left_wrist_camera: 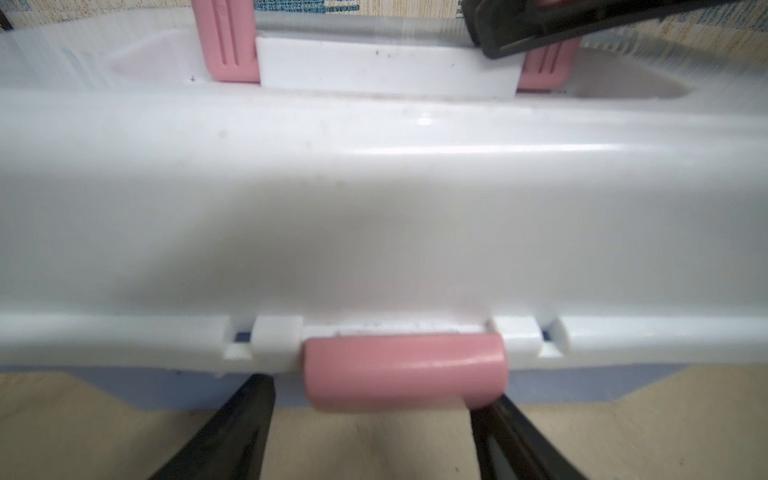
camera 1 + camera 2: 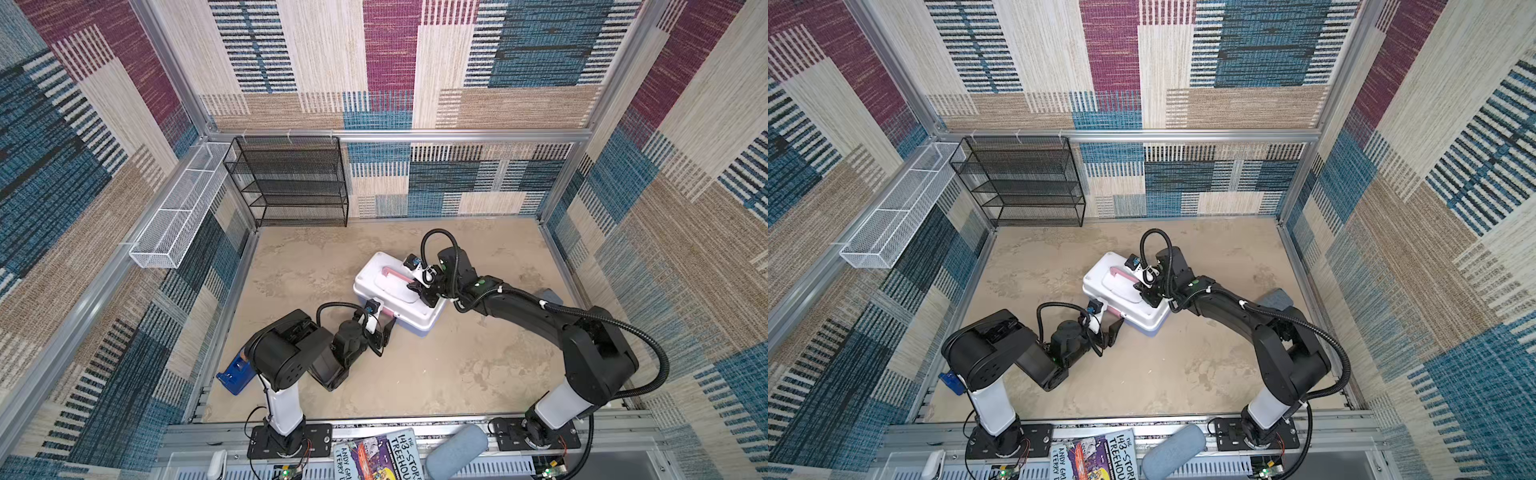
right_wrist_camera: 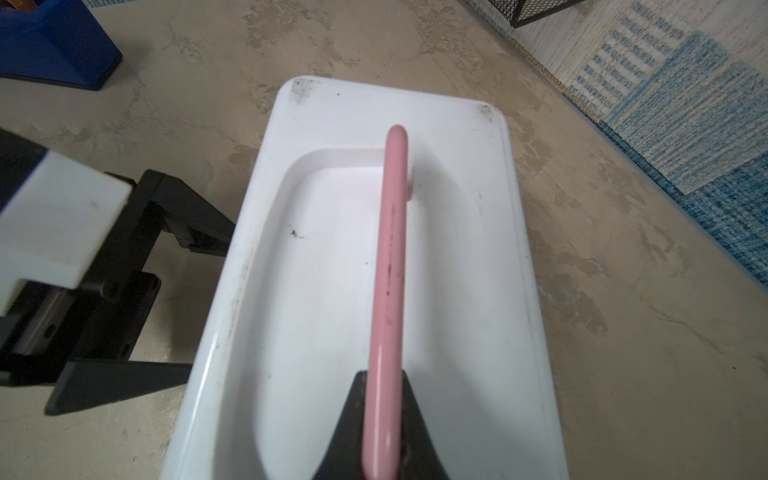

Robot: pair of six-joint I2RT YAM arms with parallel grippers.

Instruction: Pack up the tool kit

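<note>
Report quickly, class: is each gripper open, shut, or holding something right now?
Left gripper: open, jaws either side of the pink latch.
Right gripper: shut on the pink handle.

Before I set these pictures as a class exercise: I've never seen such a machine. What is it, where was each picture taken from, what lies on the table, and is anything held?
Two black robot arms stand at a table's edge, each ending in a two-fingered gripper. Two pictures look down from overhead; the other two come from a camera on each wrist. On the table stands a closed tool box with a white lid; apart from it lie a blue tape dispenser and a grey pouch. The right gripper is shut on the box's pink handle. The left gripper is open, its fingers flanking the pink latch.
</note>
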